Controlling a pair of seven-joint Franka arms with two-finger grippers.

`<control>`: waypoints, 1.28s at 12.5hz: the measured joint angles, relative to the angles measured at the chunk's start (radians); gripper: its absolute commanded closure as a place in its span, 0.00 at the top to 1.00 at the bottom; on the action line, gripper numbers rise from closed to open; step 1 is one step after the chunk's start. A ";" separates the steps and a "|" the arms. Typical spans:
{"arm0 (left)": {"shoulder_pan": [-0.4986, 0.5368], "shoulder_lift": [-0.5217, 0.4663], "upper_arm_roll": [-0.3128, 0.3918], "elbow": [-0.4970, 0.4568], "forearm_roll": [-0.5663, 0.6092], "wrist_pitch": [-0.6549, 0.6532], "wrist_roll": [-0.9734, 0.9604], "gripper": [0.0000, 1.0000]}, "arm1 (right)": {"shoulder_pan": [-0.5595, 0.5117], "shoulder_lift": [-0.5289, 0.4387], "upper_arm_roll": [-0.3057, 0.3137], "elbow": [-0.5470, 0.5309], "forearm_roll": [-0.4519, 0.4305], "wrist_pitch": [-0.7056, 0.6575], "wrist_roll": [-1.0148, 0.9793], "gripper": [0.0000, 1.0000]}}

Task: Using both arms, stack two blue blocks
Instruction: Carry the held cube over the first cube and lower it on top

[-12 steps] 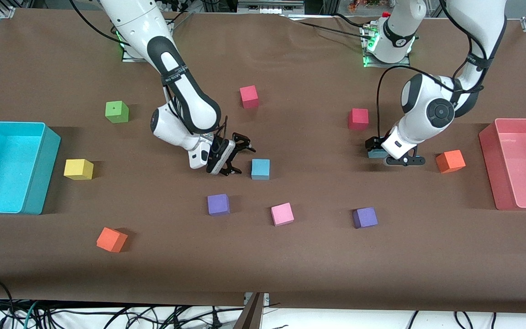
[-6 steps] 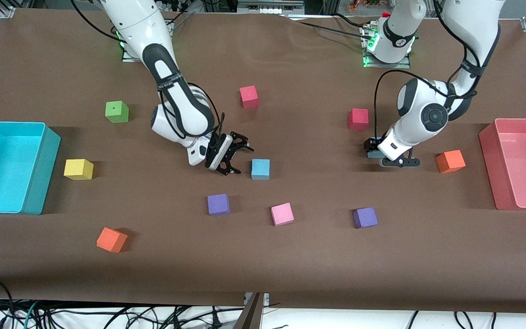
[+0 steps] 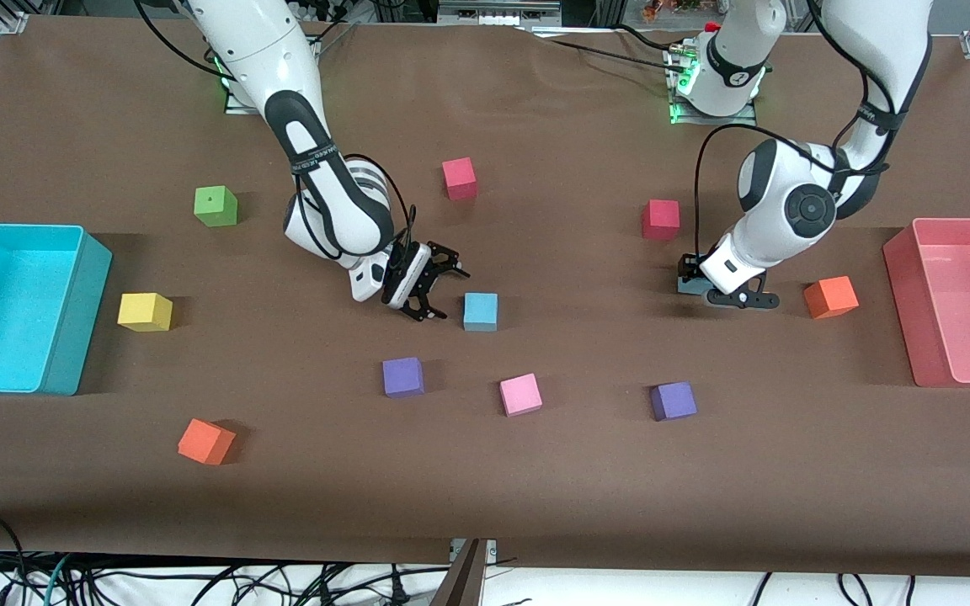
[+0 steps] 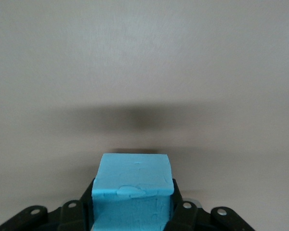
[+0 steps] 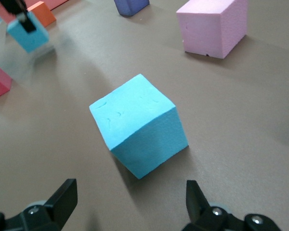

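Here the left hand (image 3: 695,283) is down at the worktop (image 3: 535,471), its fingers (image 4: 182,211) clamped on the sides of one blue block (image 4: 133,185). In the front view that block (image 3: 690,286) is mostly hidden under the hand, with only a sliver showing. It sits between the red cube (image 3: 661,219) and the orange cube (image 3: 830,296), which lies toward the pink bin (image 3: 923,311).

The right hand (image 3: 433,291) hangs low just beside the other blue block (image 3: 480,310), on the side toward the right arm's end of the worktop. Its fingers (image 5: 62,198) are spread wide, apart from that block (image 5: 140,126), which rests alone on the worktop. This second block is nearer to the front camera than the other red cube (image 3: 459,178), and farther from it than the purple cube (image 3: 402,376) and the pink cube (image 3: 520,394).
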 measured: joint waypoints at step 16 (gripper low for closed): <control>-0.713 0.514 0.180 1.049 -0.056 -0.474 -0.836 0.00 | 0.001 0.001 0.012 0.000 0.002 -0.009 -0.041 1.00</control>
